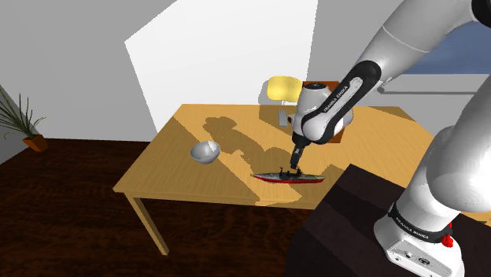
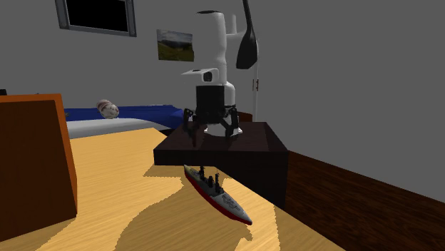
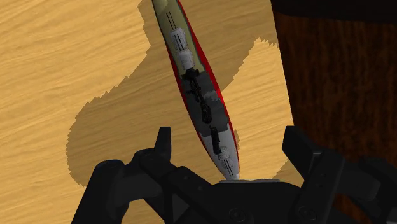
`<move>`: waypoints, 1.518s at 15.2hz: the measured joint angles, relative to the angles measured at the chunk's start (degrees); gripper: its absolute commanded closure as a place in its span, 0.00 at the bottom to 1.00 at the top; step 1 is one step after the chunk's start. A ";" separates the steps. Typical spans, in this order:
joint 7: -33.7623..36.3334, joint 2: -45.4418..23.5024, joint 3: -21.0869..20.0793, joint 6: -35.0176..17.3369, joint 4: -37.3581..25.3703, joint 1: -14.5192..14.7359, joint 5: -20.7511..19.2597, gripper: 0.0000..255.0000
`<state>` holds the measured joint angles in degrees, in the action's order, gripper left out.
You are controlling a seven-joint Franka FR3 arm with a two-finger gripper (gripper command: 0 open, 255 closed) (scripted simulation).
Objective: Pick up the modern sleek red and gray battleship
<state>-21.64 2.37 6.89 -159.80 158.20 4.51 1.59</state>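
The battleship (image 1: 289,177) has a red hull and a grey deck, and it lies flat on the wooden table (image 1: 181,177) near the edge by the stand. My gripper (image 1: 296,162) hangs just above it, open, with the fingers pointing down. In the second exterior view the ship (image 2: 216,194) lies in front of the stand, and the gripper (image 2: 212,132) hovers over it. In the wrist view the ship (image 3: 197,95) runs lengthwise away from the hand. Its near tip sits between the spread fingers of the gripper (image 3: 230,150), which do not touch it.
A grey bowl (image 1: 205,151) sits mid-table. A yellow object (image 1: 283,88) is at the far edge. A brown box (image 2: 32,164) stands on the table near the ship. The dark stand (image 1: 354,228) adjoins the table edge beside the ship. A potted plant (image 1: 23,122) stands far off.
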 measured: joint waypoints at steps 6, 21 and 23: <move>-5.08 -12.96 -1.89 -10.51 -3.91 -0.51 4.97 0.00; -7.10 -18.92 -4.61 -15.30 -5.23 -2.68 7.40 1.00; -7.01 -18.47 -4.40 -14.96 -5.12 -2.51 7.28 1.00</move>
<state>-28.65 -16.10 2.49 -174.75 153.08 2.01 8.87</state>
